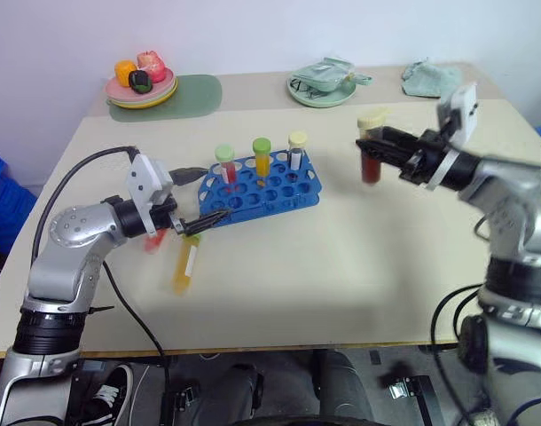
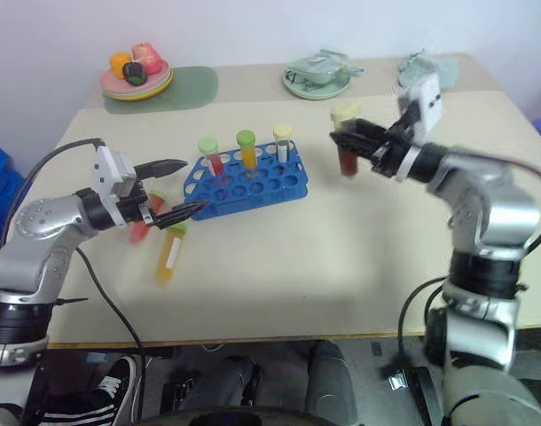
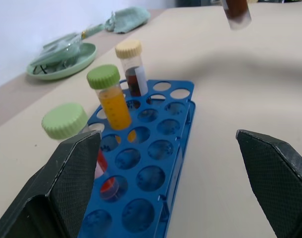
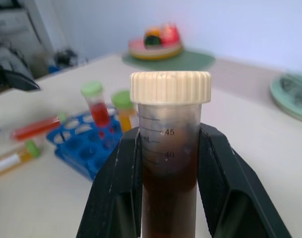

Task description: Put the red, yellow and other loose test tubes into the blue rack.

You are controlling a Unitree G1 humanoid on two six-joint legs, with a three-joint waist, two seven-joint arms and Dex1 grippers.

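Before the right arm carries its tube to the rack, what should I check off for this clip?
1. right gripper shut on the dark tube: ok.
2. Tube upright, cap on: ok.
3. Free holes in the blue rack: ok; three tubes stand in its back row.
4. left gripper open, close beside the rack's end: cannot tell if it obstructs.
5. yellow tube and red tube lying loose on the table: not ok.

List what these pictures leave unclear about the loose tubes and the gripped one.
- Red loose tube: mostly behind the left gripper in the head views; blurred in the right wrist view.
- Yellow tube's label: too small to read.
- Dark red-brown tube: bottom cut off in the right wrist view, flanked by right gripper fingers.
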